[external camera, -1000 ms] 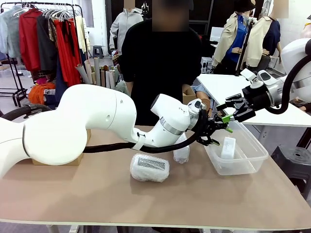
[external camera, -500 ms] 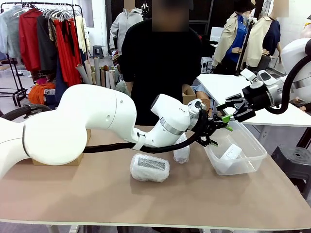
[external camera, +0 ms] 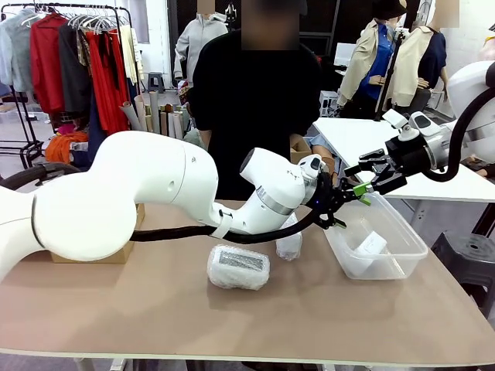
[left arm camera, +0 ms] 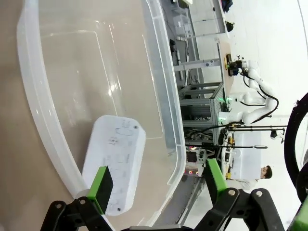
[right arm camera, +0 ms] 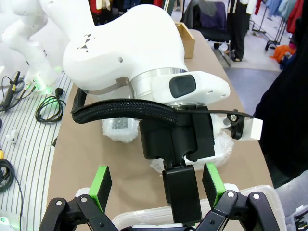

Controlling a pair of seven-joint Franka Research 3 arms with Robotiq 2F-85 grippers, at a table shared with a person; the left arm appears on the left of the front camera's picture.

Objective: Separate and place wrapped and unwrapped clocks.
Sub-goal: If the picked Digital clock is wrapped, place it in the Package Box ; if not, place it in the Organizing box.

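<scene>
Lying along one bin (left arm camera: 166,103) wall, the bare clock (left arm camera: 115,166) leaves floor open.

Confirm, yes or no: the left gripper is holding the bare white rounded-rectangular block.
No, the left gripper stands open over the white rounded-rectangular block, which lies loose in the clear plastic bin.

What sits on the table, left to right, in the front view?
Cardboard box → wrapped clock with grey face → second wrapped clock → clear bin holding the bare white clock.
</scene>
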